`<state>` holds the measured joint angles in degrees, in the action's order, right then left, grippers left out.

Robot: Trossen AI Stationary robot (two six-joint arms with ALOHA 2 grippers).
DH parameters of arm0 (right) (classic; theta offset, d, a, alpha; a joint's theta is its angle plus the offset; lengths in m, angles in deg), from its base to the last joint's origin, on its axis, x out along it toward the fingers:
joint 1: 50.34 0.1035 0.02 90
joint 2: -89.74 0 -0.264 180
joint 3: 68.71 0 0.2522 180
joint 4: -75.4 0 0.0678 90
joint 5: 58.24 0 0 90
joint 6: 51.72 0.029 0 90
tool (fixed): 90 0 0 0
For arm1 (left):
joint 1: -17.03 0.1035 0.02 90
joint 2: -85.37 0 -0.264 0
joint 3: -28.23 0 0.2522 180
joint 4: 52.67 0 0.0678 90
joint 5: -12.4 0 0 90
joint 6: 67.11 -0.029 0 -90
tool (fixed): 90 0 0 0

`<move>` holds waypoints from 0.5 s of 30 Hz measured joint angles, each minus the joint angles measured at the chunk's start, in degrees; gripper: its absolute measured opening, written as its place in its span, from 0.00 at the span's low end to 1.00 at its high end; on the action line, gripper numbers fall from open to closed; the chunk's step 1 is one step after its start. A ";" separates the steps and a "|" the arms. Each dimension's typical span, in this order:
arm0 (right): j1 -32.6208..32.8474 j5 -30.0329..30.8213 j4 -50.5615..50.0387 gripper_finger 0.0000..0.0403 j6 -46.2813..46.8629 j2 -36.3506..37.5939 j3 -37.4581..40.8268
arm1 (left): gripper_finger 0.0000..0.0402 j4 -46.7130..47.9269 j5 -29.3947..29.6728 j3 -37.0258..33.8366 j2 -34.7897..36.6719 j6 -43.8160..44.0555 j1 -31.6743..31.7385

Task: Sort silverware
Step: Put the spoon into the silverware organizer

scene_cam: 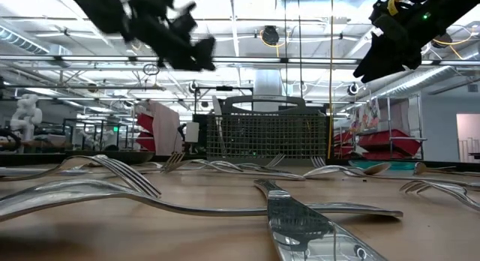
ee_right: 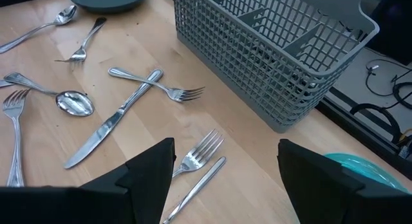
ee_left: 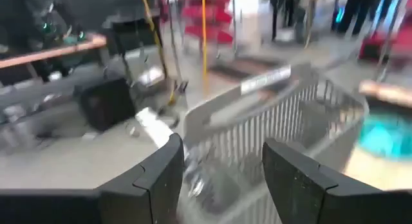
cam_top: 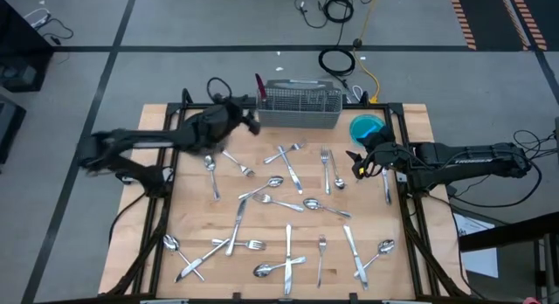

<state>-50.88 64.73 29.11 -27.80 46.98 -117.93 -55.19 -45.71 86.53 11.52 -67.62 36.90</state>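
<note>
The grey wire-mesh caddy (cam_top: pixel 301 105) stands at the far edge of the wooden table (cam_top: pixel 410 147), and serves as the reference here. Just beside its right end lies a teal dish (cam_top: pixel 367 127); cables (cam_top: pixel 339 61) lie on the floor beyond it. The silverware (cam_top: pixel 288 199) is scattered loose over the table in front of the caddy: forks, spoons and knives, several crossed over one another, none in either claw. The nearest pieces, a crossed knife and fork (ee_right: pixel 135 89), lie just in front of the caddy's front wall. The left gripper (cam_top: pixel 251 120) hangs above the caddy's left end, fingers (ee_left: pixel 161 179) spread apart and empty. The right gripper (cam_top: pixel 360 162) hovers in front of the caddy's right end, near the teal dish, its fingers (ee_right: pixel 151 169) released wide and touching nothing.
</note>
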 joint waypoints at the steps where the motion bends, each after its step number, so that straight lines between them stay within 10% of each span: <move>1: 0.00 0.00 0.00 0.65 0.27 0.00 0.00 | 0.53 8.04 1.38 1.06 3.25 2.62 -1.42; 9: -0.02 0.00 -0.02 0.65 0.48 0.00 0.00 | 0.53 58.45 -1.74 4.82 19.66 36.62 -12.01; 15: -0.01 0.00 0.16 0.65 -0.65 -0.02 0.00 | 0.53 68.65 -7.85 1.96 20.25 14.48 -21.48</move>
<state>-50.89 64.73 29.27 -28.45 46.96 -117.93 13.46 -53.56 88.50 31.77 -53.14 15.42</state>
